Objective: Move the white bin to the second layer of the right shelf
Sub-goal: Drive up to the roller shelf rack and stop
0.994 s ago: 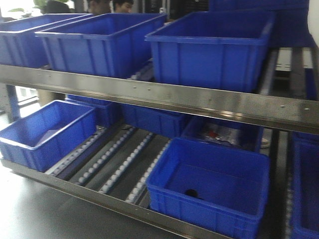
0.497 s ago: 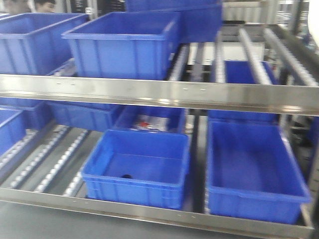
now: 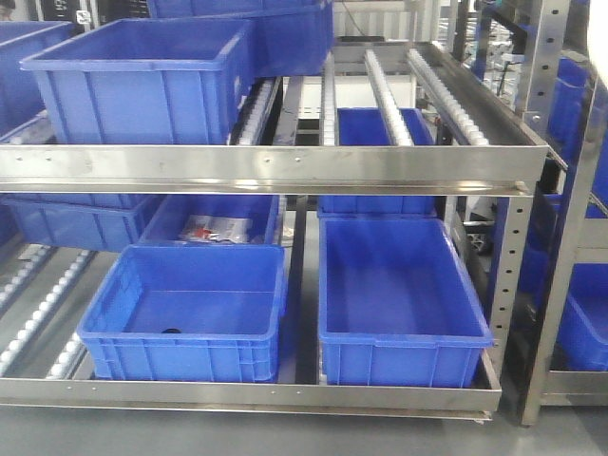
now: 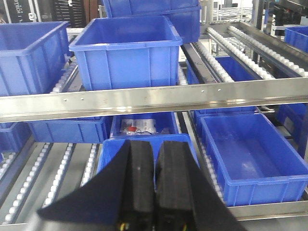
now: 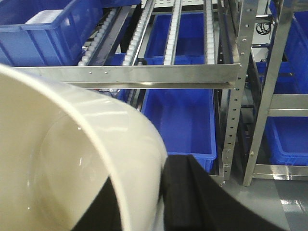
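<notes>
Right gripper (image 5: pixel 160 185) clamping bin (image 5: pixel 72 159) wall | left gripper (image 4: pixel 155 159) hanging pinched together, empty | risk: bin seemingly riding above rail (image 5: pixel 130 74), but possibly striking it or slipping before reaching rollers (image 5: pixel 171 33) behind rail

We see bright, even light, glare on the flat stainless-steel front rail (image 3: pixel 266 166), and the glossy cream-white plastic bin (image 5: pixel 72 159) blurred.
</notes>
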Controlling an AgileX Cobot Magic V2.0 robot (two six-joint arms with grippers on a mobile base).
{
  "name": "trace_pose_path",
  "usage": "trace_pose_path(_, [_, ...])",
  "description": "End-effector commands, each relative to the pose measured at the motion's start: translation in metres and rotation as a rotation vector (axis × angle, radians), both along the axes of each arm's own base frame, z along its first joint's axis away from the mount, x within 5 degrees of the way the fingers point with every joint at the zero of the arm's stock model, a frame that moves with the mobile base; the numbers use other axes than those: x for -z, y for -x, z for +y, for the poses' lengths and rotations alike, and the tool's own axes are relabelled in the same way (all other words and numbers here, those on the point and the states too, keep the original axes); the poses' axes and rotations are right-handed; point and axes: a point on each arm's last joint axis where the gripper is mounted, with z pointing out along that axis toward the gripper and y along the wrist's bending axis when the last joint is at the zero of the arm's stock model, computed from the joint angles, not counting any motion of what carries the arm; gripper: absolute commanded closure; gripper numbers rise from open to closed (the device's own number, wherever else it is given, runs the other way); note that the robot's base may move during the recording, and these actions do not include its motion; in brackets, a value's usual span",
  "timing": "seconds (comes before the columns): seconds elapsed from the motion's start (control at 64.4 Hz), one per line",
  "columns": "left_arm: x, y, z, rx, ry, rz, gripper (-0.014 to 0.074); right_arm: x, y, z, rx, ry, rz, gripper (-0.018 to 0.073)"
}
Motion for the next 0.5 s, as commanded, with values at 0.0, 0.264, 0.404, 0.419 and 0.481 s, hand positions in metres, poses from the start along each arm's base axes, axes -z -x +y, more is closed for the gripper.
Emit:
trace_pose_path(0.0, [0.0040,-0.0003,0.0003,-0.002,0.019,-0.060,0.0512,-0.0193,-0.0011,0.0005,-0.004,-0.013,-0.130,0.0502])
trace_pose_path(0.264, [0.0040,-0.0003,0.0003,-0.002,0.019,-0.060,0.0512,-0.0192,-0.0014,0.0006,-0.004,-0.012,-0.129,0.0502])
trace_pose_path(0.404, [0.0040,-0.0003,0.0003,-0.002,0.019,-0.060,0.0512,-0.0192,-0.0014,0.0006,-0.004,-0.012,-0.129,0.0502])
trace_pose_path(0.419, [0.0040,-0.0003,0.0003,-0.002,0.019,-0.060,0.0512,-0.0192,-0.0014,0.0006,-0.004,-0.012,-0.129,0.0502])
trace_pose_path(0.481, [0.0040,-0.0003,0.0003,-0.002,0.019,-0.060,0.0512,-0.0192,-0.0014,0.0006,-0.004,-0.012,-0.129,0.0502])
